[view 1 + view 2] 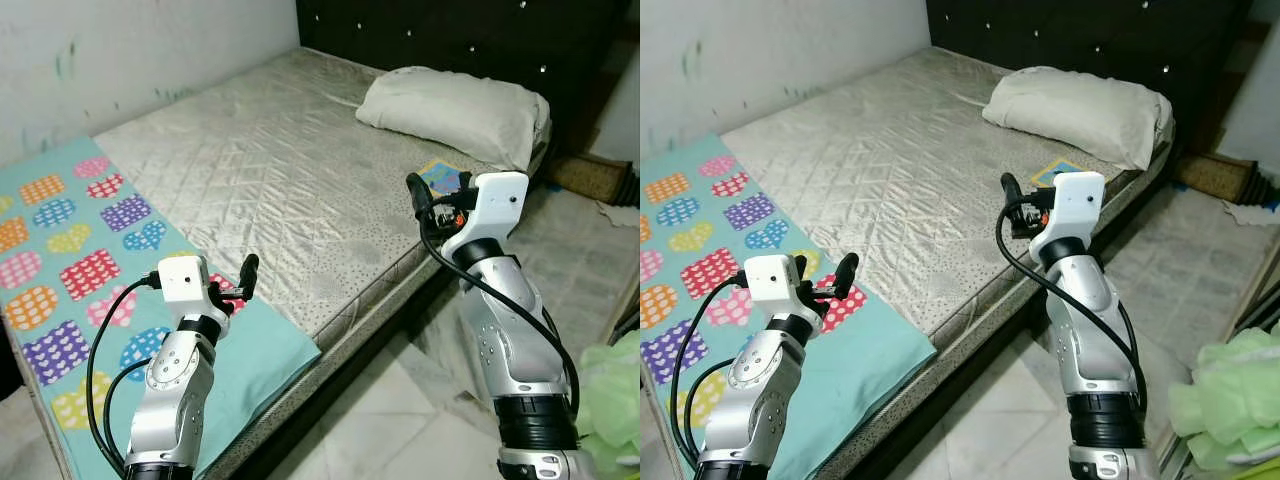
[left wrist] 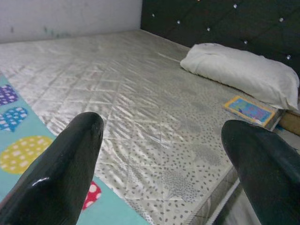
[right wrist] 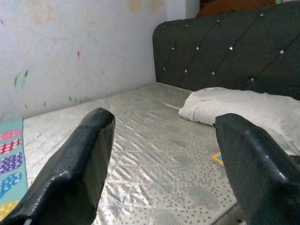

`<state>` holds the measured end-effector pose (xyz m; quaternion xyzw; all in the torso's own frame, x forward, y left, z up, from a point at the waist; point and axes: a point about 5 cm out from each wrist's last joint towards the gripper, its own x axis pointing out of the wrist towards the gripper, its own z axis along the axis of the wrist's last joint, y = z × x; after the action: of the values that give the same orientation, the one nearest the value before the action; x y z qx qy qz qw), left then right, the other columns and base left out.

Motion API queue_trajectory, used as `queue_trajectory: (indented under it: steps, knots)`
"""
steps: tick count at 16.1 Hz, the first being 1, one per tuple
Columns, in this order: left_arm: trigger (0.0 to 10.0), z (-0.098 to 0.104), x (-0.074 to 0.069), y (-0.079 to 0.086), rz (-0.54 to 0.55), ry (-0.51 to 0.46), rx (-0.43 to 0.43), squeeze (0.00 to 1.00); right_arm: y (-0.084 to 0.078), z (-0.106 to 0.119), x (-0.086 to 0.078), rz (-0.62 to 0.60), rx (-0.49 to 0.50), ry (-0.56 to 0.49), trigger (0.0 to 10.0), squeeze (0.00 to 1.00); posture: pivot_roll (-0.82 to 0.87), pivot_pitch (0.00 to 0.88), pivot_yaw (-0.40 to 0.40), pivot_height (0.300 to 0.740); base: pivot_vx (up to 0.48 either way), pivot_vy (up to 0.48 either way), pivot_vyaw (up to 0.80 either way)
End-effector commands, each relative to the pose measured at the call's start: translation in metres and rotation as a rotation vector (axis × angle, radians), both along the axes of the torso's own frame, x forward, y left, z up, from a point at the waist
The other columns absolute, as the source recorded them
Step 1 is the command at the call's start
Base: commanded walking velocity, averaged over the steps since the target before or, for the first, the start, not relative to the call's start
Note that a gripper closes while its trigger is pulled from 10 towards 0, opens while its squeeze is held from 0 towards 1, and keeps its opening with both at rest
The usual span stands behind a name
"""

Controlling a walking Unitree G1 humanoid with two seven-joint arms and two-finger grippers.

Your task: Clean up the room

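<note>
Lowest in the frame, the left gripper [image 1: 235, 285] is raised over the near corner of the teal blanket [image 1: 70, 250] with its coloured hearts, fingers spread wide with nothing between them. To the right of centre, the right gripper [image 1: 1012, 205] is lifted above the bed's edge, its two black fingers [image 3: 75, 173] likewise parted and empty. At the lower right edge sits a heap of pale green cloth [image 1: 1230, 395] on the tiled floor [image 1: 400, 420]. The teal blanket covers the left side of the frame, and past it the bare quilted mattress [image 1: 280, 170] runs toward the top. Just behind the right gripper, a small colourful book [image 2: 249, 110] lies flat near the mattress edge, just beside the white pillow [image 1: 455, 112]. The pillow rests at the upper right against the dark tufted headboard [image 3: 225, 51].
</note>
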<state>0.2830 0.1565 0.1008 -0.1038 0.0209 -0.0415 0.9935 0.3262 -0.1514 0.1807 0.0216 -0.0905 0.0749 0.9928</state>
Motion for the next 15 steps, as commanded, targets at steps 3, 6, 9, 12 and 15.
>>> queue_trajectory:
  steps: [3, 6, 9, 12, 15]
  knots:
    - [10.0, 0.001, -0.002, 0.009, 0.044, -0.002, 0.037, 0.0, -0.001, -0.028, -0.011, 0.015, 0.002, 0.086, 10.0, 0.0, -0.16, 0.009, 0.065, 0.74, 0.0, 0.0, 0.0]
    - [10.0, -0.003, -0.012, 0.023, 0.086, 0.016, 0.058, 0.0, -0.005, -0.05, -0.018, 0.026, -0.061, 0.179, 10.0, 0.0, -0.14, 0.0, 0.065, 0.74, 0.0, 0.0, 0.0]
    - [10.0, -0.012, -0.025, 0.039, 0.117, 0.061, 0.074, 0.0, -0.011, -0.074, -0.03, 0.05, -0.111, 0.258, 10.0, 0.0, -0.14, 0.0, 0.06, 0.74, 0.0, 0.0, 0.0]
    - [10.0, -0.015, -0.026, 0.039, 0.121, 0.082, 0.062, 0.0, -0.009, -0.079, -0.034, 0.061, -0.126, 0.271, 10.0, 0.0, -0.14, 0.0, 0.056, 0.74, 0.0, 0.0, 0.0]
    - [10.0, -0.015, -0.026, 0.038, 0.117, 0.083, 0.061, 0.0, -0.009, -0.081, -0.036, 0.066, -0.132, 0.272, 10.0, 0.0, -0.14, 0.0, 0.054, 0.74, 0.0, 0.0, 0.0]
